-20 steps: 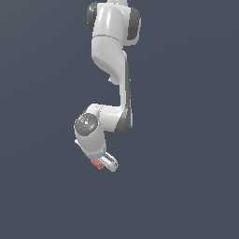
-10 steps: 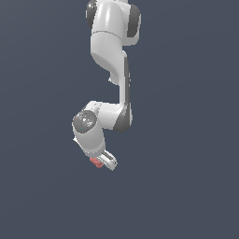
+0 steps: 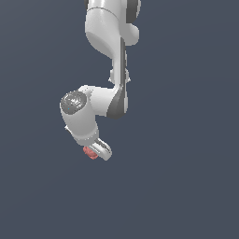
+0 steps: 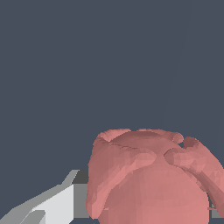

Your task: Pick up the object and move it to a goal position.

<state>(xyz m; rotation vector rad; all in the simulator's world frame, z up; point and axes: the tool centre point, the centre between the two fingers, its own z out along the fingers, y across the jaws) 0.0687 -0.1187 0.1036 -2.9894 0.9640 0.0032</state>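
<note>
The object is a small lumpy red-pink ball [image 3: 89,152], partly hidden by my white gripper [image 3: 96,151] at the end of the bent arm in the exterior view. In the wrist view the ball [image 4: 148,179] fills the space close to the camera, its bumpy lobes clear, with one white finger [image 4: 52,205] pressed against its side. The other finger is hidden by the ball. My gripper is shut on the ball.
The white arm [image 3: 109,51] hangs down from the top of the exterior view and folds at its elbow [image 3: 74,103]. All around is a plain dark grey-blue surface [image 3: 186,163], with no other object or edge in view.
The arm's lower part and the gripper with the ball have shifted slightly towards the exterior view's left and a little up. The grip has not changed.
</note>
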